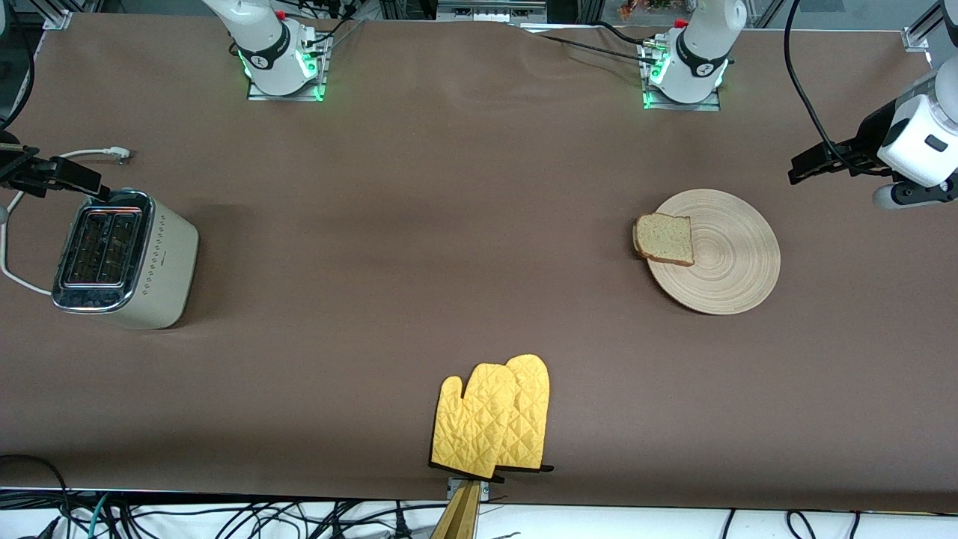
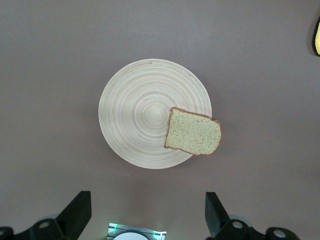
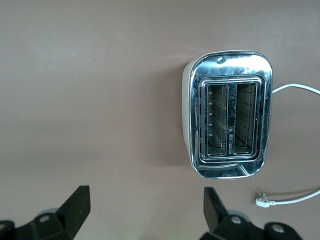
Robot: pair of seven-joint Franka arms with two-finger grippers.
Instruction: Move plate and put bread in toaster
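Note:
The pale wooden plate (image 1: 737,262) lies on the brown table toward the left arm's end. The bread (image 1: 664,238) rests on the plate's rim and overhangs it toward the right arm's end. My left gripper (image 1: 812,165) hangs open and empty in the air, off the plate's edge; its wrist view looks down on the plate (image 2: 140,110) and bread (image 2: 194,132). The cream toaster (image 1: 123,258) stands at the right arm's end, both slots empty. My right gripper (image 1: 45,174) hovers open and empty beside it. Its wrist view shows the toaster (image 3: 230,115) from above.
A pair of yellow oven mitts (image 1: 494,419) lies at the table's edge nearest the front camera, midway along. The toaster's white cord and plug (image 1: 112,153) trail on the table beside the toaster. The arm bases (image 1: 283,64) stand along the table's edge farthest from the camera.

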